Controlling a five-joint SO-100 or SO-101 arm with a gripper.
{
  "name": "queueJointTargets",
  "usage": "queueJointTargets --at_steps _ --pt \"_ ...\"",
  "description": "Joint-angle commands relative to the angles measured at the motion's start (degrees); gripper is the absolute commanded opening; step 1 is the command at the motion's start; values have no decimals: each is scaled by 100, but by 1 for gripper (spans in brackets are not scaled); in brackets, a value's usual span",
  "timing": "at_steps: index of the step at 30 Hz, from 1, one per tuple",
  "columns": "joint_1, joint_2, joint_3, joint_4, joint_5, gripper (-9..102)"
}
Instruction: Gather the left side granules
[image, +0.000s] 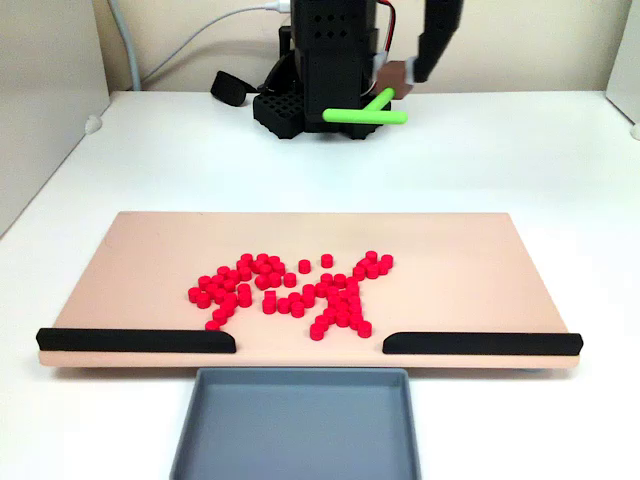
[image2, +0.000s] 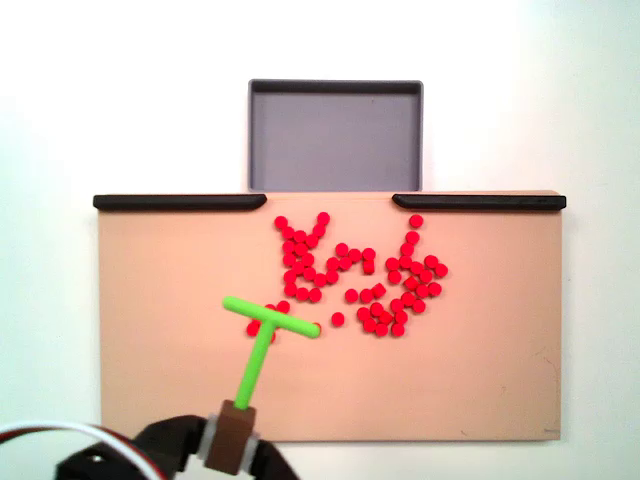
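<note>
Dozens of red granules (image2: 352, 280) lying scattered mid-board (image2: 160, 380), centre frame; probably light, hard, prone to rolling, so pushing rather than pinching. Gripper (image2: 236, 436) clamping green pusher (image2: 262, 338) by its brown base, bottom left. Fingers cropped at edge; pusher likely covering a few granules.

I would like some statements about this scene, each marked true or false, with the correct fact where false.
1. The red granules lie on the tan board. True.
2. The grey tray holds many granules. False: no granules are in it.
3. The gripper holds a green T-shaped pusher. True.
4. Two black rails stand at the board's tray-side edge, with a gap between them. True.
5. The granules are blue. False: they are red.
</note>
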Motion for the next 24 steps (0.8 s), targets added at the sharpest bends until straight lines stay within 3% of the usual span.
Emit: queueJointTargets --at_steps 1,10,24 --pt "369 62 -18 -44 -1116 0" --pt "879 -35 -114 -132 -2646 0" --pt "879 -325 -123 -369 -2619 0"
